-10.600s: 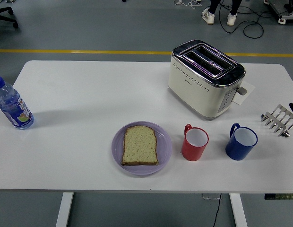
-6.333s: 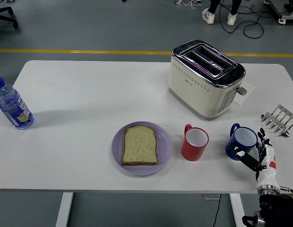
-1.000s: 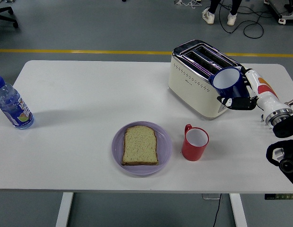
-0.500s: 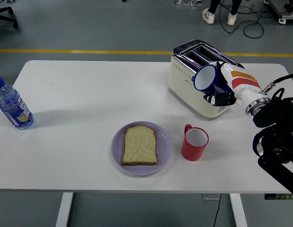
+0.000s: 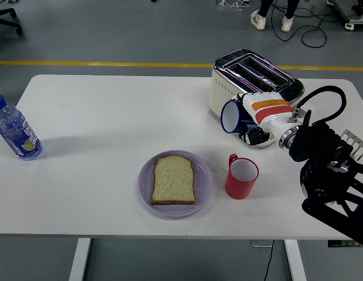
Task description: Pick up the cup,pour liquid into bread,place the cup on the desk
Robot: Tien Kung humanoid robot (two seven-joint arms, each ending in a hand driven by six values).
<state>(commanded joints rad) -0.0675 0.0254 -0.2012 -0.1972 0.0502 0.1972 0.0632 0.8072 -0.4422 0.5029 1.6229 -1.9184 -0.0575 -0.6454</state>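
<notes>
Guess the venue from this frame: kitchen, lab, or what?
Most likely a robotics lab or workshop, not a kitchen. The grey floor has a yellow line and loose cables, and the white table holds a staged breakfast set: toaster, bread, cups.

The right hand (image 5: 259, 117) is white with an orange and red stripe, on a black arm; it holds a dark blue cup (image 5: 233, 116) with a white inside. Behind it sits a cream toaster (image 5: 228, 88) with a chrome top. Below the hand stands a red cup (image 5: 240, 177), white inside; to its left, pale speckled bread (image 5: 174, 180) with a brown crust lies on a lilac plate (image 5: 204, 175)
</notes>
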